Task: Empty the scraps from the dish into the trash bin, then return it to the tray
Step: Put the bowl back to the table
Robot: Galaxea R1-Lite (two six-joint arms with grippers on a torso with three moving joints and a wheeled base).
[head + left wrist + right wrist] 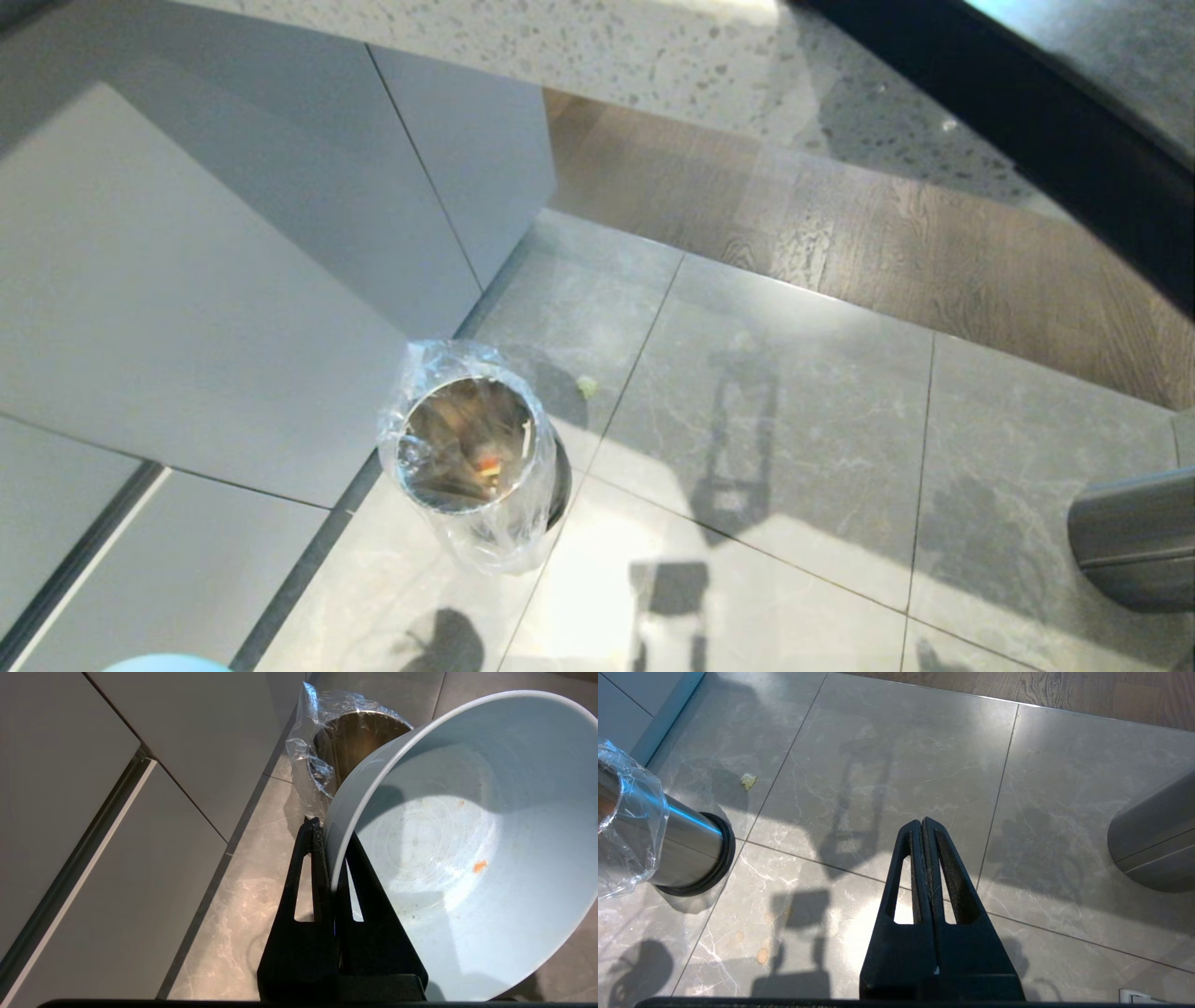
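One job looks done: the dish (458,849), pinched at its rim by the left gripper (329,858), is nearly empty near the trash bin (471,448). Tray not seen. Right gripper (924,826) hangs closed, empty.

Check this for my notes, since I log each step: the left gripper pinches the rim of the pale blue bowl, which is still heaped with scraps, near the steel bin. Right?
Not quite. The left gripper does pinch the bowl near the steel bin, but the left wrist view shows the bowl nearly empty, with only a tiny orange bit left.
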